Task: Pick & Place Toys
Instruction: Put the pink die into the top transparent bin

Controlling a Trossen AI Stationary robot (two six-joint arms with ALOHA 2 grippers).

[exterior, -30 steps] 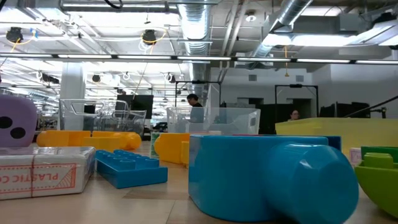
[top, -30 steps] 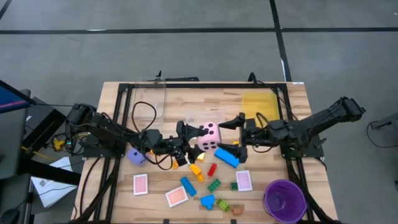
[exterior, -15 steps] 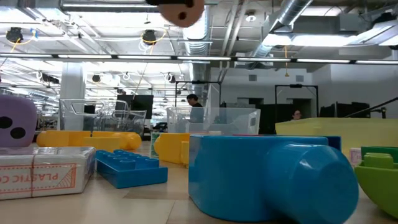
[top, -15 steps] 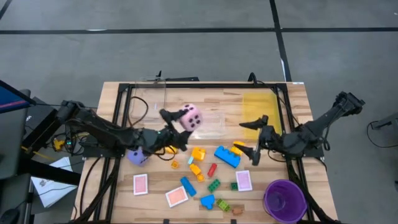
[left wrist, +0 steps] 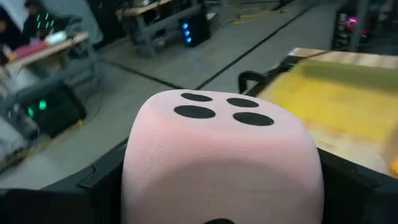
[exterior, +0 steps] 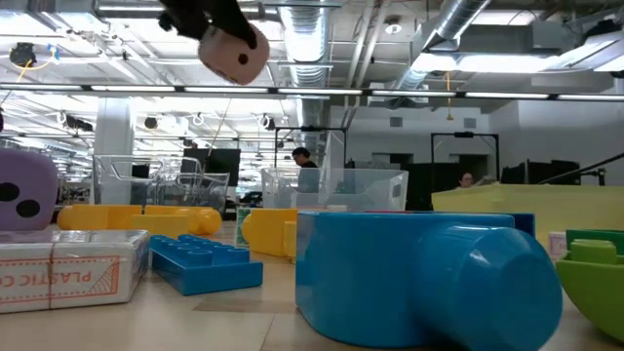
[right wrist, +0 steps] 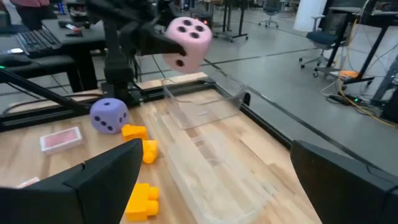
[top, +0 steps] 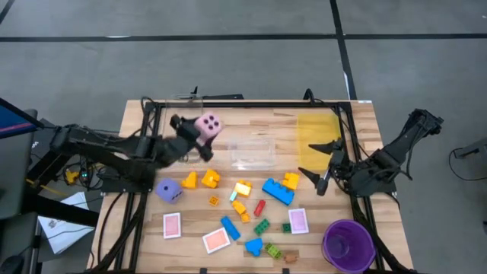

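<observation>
Pink die [top: 208,124] was held clear of the table near its far-left part, beside the clear bin [top: 252,151]; judged to be in carry for a drop into a bin, remaining toys lying loose on the table nearer the front. Left gripper [top: 199,137] gripped die across its sides, fingers spread wide to suit its width; right gripper [top: 323,164] stood fully open, empty, by the yellow bin [top: 316,125], touching nothing.

Left gripper's fingers [left wrist: 348,180] mostly hidden behind the pink die [left wrist: 221,155].
</observation>
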